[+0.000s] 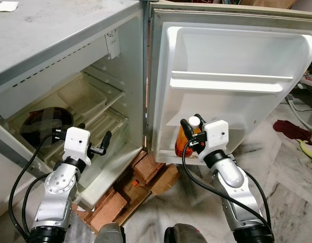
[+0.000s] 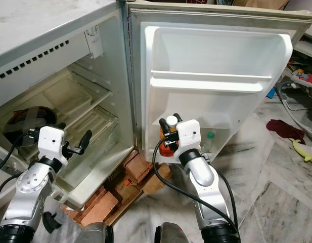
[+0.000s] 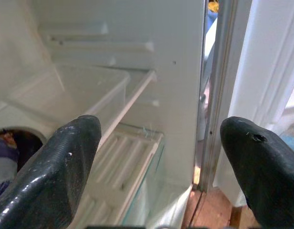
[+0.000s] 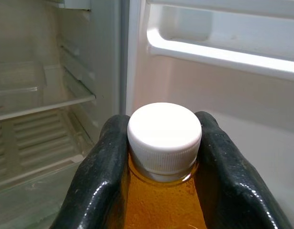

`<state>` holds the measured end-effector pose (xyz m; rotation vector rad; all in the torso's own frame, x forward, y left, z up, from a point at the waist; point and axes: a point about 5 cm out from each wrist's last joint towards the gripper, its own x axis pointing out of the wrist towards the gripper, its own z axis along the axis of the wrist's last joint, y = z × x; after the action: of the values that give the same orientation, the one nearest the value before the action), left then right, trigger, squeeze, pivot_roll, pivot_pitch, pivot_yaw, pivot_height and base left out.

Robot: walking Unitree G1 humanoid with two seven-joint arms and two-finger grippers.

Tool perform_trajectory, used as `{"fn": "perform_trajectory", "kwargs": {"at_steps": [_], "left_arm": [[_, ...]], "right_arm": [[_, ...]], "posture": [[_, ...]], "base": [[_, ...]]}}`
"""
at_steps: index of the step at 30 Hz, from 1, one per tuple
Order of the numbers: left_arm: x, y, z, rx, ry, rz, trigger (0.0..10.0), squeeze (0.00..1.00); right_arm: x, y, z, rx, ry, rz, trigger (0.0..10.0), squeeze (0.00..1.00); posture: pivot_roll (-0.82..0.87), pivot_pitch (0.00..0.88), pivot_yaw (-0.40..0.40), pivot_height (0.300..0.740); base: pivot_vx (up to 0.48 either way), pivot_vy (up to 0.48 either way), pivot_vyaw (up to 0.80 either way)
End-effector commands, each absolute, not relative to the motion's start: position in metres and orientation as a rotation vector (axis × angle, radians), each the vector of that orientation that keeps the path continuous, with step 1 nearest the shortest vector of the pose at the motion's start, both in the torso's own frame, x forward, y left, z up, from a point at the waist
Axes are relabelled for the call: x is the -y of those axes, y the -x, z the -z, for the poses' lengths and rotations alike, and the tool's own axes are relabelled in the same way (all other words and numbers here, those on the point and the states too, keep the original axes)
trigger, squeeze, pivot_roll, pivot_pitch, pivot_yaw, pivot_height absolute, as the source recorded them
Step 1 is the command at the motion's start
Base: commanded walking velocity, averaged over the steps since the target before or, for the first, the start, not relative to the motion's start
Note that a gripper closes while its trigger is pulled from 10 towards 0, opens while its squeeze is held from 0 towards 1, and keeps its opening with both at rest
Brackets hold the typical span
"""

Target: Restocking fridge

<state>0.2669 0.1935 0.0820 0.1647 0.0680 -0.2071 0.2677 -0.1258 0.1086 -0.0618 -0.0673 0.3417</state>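
Both silver arms reach up and forward from the robot's body toward the open fridge [image 1: 126, 45]. Its right gripper [image 1: 191, 132] is clamped around an orange bottle [image 1: 183, 143] just under the white cap [image 4: 164, 132], one black finger [image 4: 98, 177] pressed to each side of the neck, and it holds the bottle upright against the low part of the door [image 1: 231, 61], close to the bottom door shelf. Just past that hand, a second bottle [image 2: 210, 137] with a green cap stands in the shelf. Off to the other side, the left gripper [image 1: 95, 139] hovers with fingers [image 3: 65, 162] spread wide and holding nothing, in front of the fridge's lower shelves. Bricks [image 1: 115, 200] lie beneath the fridge.
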Motion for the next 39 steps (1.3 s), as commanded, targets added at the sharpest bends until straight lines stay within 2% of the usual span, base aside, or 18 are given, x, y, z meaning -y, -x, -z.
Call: {"fn": "perform_trajectory", "kwargs": {"at_steps": [1, 10, 39], "left_arm": [[-0.196, -0.2693, -0.0834, -0.074, -0.178, 0.199, 10.0, 0.0], [-0.2, -0.2646, -0.0813, -0.084, -0.178, 0.182, 10.0, 0.0], [-0.1973, -0.2659, -0.0843, -0.063, -0.202, 0.216, 10.0, 0.0]], "right_arm": [[0.1286, -0.2705, -0.113, 0.093, 0.054, -0.332, 10.0, 0.0], [0.1247, -0.2706, -0.1134, 0.099, 0.042, -0.348, 10.0, 0.0], [0.1222, -0.2747, -0.1197, 0.133, 0.065, -0.352, 10.0, 0.0]], "posture": [[-0.01, 0.096, -0.044, 0.706], [0.0, 0.101, -0.048, 0.656], [-0.01, 0.116, -0.045, 0.656]], "base": [[0.0, 0.0, 0.0], [0.0, 0.0, 0.0], [0.0, 0.0, 0.0]]}}
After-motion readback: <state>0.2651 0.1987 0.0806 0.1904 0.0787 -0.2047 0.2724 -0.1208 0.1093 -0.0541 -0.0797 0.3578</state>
